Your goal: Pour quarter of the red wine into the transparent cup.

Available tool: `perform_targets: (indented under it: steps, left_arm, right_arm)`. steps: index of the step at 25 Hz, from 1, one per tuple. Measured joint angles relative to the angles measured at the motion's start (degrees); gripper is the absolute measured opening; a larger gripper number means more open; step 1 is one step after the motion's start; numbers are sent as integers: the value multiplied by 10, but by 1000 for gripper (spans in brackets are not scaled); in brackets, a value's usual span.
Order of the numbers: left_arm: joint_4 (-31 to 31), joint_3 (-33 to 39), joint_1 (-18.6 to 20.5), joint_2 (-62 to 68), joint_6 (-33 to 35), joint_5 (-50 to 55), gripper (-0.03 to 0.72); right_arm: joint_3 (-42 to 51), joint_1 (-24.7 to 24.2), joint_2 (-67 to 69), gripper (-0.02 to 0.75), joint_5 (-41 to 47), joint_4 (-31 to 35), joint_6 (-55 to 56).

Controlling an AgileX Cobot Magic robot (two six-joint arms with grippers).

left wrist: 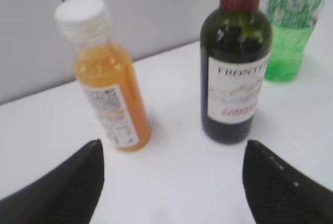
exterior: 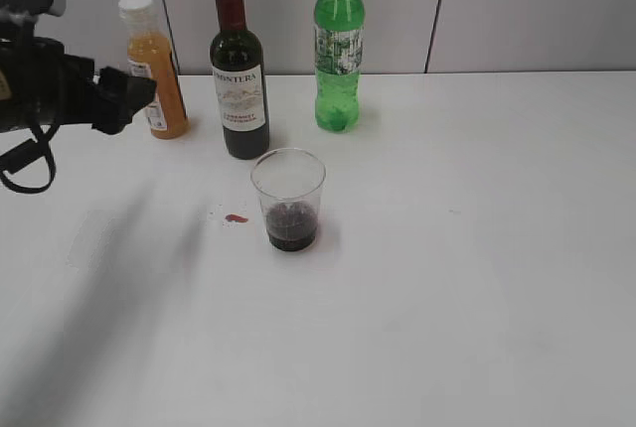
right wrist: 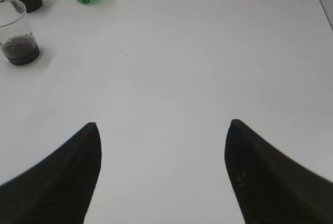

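Left wrist view — red wine [left wrist: 235, 62], label "FRONTE…" — partly cropped.

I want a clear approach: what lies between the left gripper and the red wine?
Only bare white table lies between the open left gripper and the red wine, as the left wrist view shows; the orange juice bottle stands off left.

Left arm [exterior: 40, 84] showing matte black housing, grey cap, looping black cable; fingers [left wrist: 62, 187] looking plain black, tapered.

My black left gripper [left wrist: 171, 153] faces a dark wine bottle [exterior: 238, 70] with maroon foil and a white label. Beside it stand an orange juice bottle [exterior: 154, 68] and a green soda bottle [exterior: 339, 45]. The clear cup [exterior: 289, 199] holds dark red liquid.
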Motion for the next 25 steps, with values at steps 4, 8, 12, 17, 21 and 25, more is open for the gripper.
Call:
perform_targets:
  steps: [4,8,12,17,21,25]
  left_arm:
    - [-8,0,4,-43,0,156,625]
    - [-17,-4,17,-74,0,305,621]
    - [-57,-35,37,-90,37,451,618]
    - [-101,-68,44,-126,78,594,615]
    - [-166,-72,54,-157,105,666,604]
    - [-206,-71,87,-187,148,723,595]
  right_arm:
    - [0,0,0,593,0,0,0]
    - [0,0,0,593,0,0,0]
    - [0,0,0,593,0,0,0]
    - [0,0,0,593,0,0,0]
    - [0,0,0,593,0,0,0]
    - [0,0,0,593,0,0,0]
